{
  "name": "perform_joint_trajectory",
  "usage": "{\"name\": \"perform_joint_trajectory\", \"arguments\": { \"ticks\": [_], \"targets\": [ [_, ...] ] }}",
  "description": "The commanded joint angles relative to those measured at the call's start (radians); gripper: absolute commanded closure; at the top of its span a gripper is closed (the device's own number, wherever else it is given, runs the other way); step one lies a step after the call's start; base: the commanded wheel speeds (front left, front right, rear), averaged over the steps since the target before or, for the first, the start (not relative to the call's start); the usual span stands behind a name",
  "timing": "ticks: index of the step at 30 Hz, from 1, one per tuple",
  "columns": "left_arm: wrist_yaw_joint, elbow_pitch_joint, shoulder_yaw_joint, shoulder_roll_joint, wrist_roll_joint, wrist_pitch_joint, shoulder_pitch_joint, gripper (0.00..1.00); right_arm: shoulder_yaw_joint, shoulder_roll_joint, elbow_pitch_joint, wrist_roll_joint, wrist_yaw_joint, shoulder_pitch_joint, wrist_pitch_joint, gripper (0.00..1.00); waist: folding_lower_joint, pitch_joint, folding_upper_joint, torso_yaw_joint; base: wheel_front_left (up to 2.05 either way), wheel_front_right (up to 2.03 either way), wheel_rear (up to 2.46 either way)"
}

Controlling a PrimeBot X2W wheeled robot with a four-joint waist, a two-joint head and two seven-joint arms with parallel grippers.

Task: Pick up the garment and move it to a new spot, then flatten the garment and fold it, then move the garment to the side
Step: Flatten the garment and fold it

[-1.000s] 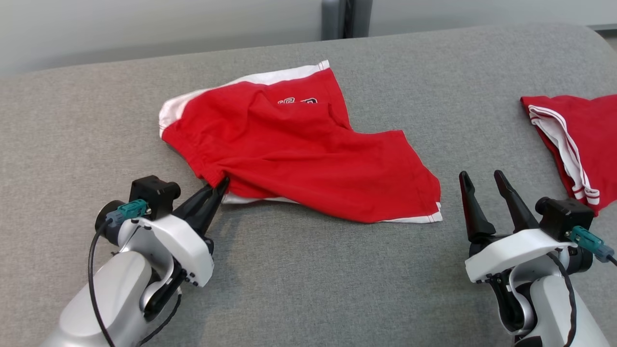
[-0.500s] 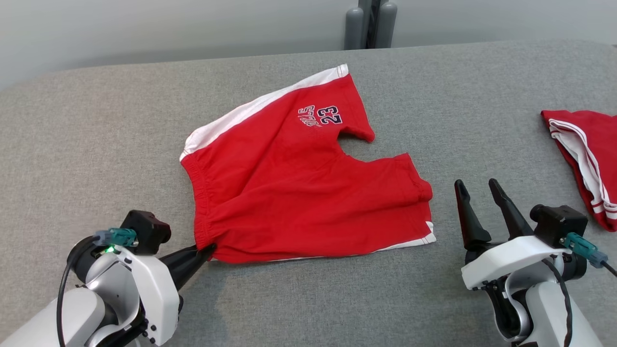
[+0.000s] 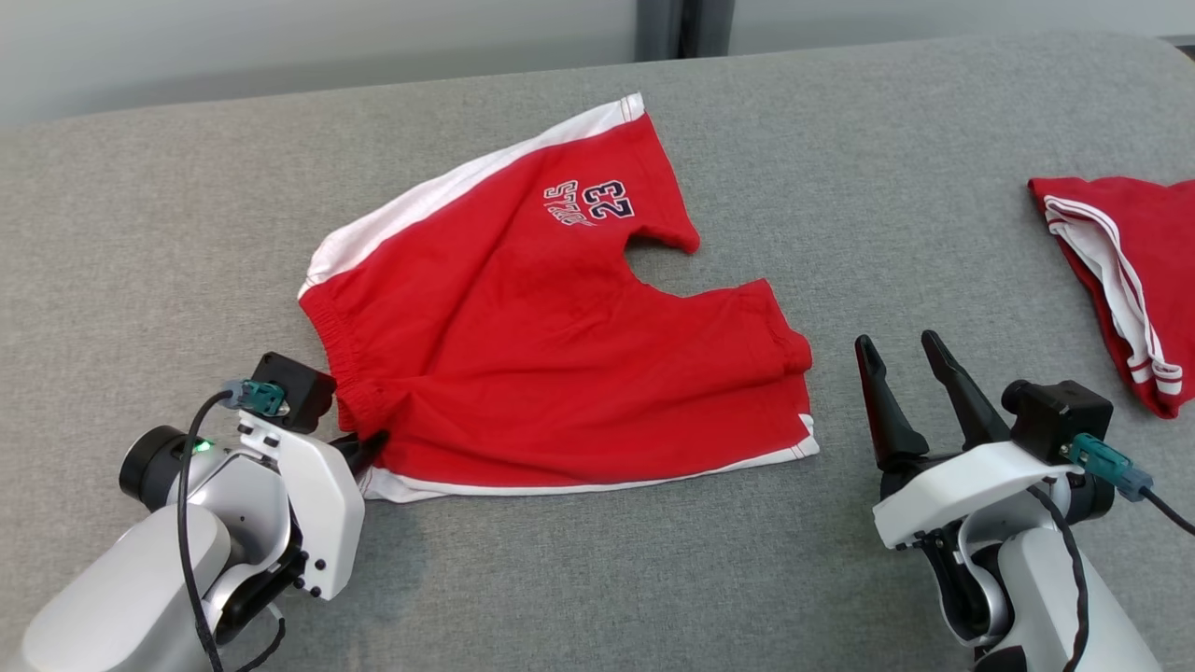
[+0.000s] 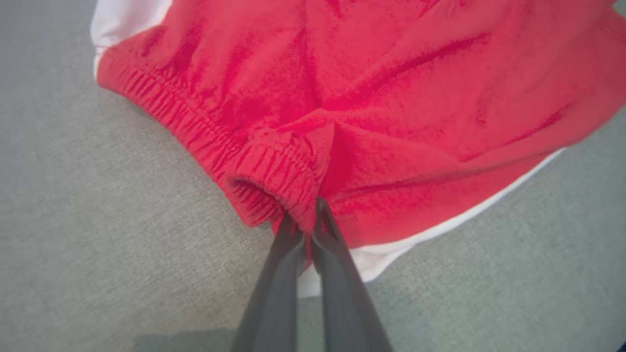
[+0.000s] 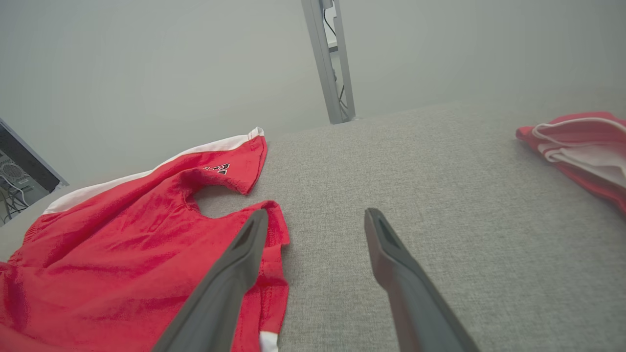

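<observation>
At the far left, the left gripper (image 3: 372, 446) is pinching the near corner of the elastic waistband of the red cotton shorts with white side panels and a navy "23" print (image 3: 560, 355). In the left wrist view its fingers (image 4: 288, 254) are pressing together on the gathered red hem (image 4: 293, 195).

A second ago the shorts were lying bunched, one leg flopped across the other and the print half buried. Now they are lying opened out, the two legs parting at the crotch notch and the print showing in full. The head camera has been shifting too, so only this change of shape counts. The pull seems to be doing the flattening, though creases are still fanning out from the pinched corner and a white strip is peeking from under the near edge.

The grey fabric-covered tabletop (image 3: 597, 579) is offering plenty of bare room in front of the shorts and to their left. Its far edge is running just behind the upper leg.

Rightward, the right gripper (image 3: 896, 341) is waiting with its jaws spread wide and holding nothing, just beside the lower leg's hem. In the right wrist view one finger (image 5: 234, 274) is overlapping that hem.

Further right, a second red garment with white stripes (image 3: 1139, 252) is lying well apart, narrowing the room on that side.
</observation>
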Motion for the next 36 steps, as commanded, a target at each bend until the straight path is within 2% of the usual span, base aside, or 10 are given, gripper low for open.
{"name": "perform_joint_trajectory", "arguments": {
  "ticks": [1, 7, 8, 9, 17, 23, 31, 36],
  "targets": [
    [0.004, 0.033, -0.005, -0.006, 0.012, 0.002, -0.023, 1.0, 0.002, -0.006, 0.002, -0.003, 0.0, -0.016, -0.009, 0.0, 0.0, 0.009, 0.0, -0.01, 0.0, 0.0, 0.0],
    [0.006, 0.123, -0.026, -0.03, 0.034, 0.003, -0.048, 1.0, 0.013, -0.006, 0.006, 0.001, 0.0, -0.019, -0.017, 0.0, 0.0, 0.021, 0.0, -0.022, 0.0, 0.0, 0.0],
    [0.008, 0.137, -0.028, -0.035, 0.035, 0.003, -0.049, 0.74, 0.014, -0.006, 0.008, 0.0, 0.0, -0.019, -0.016, 0.0, 0.0, 0.022, 0.0, -0.023, 0.0, 0.0, 0.0],
    [0.019, 0.164, -0.027, -0.045, 0.035, -0.003, -0.049, 0.0, 0.014, -0.006, 0.011, -0.002, 0.0, -0.017, -0.019, 0.0, 0.0, 0.022, 0.0, -0.022, 0.0, 0.0, 0.0],
    [0.05, 0.183, -0.017, -0.063, 0.042, -0.065, -0.028, 0.0, 0.005, -0.007, 0.021, -0.015, 0.0, 0.004, -0.014, 0.0, 0.0, -0.015, 0.0, 0.005, 0.0, 0.0, 0.0],
    [0.075, 0.13, 0.006, -0.039, 0.028, -0.11, 0.011, 0.0, -0.018, -0.006, 0.018, -0.026, 0.0, 0.026, -0.005, 0.0, 0.0, -0.058, 0.0, 0.045, 0.0, 0.0, 0.0],
    [0.177, 0.0, 0.087, -0.006, -0.004, -0.216, 0.107, 0.0, -0.044, -0.006, -0.01, -0.045, 0.0, 0.062, 0.011, 0.0, 0.0, -0.104, 0.0, 0.095, 0.0, 0.0, 0.0],
    [0.238, -0.071, 0.149, -0.033, -0.053, -0.304, 0.183, 0.0, -0.052, -0.007, -0.039, -0.054, 0.0, 0.073, 0.029, 0.0, 0.0, -0.107, 0.0, 0.115, 0.0, 0.0, 0.0]
  ]
}}
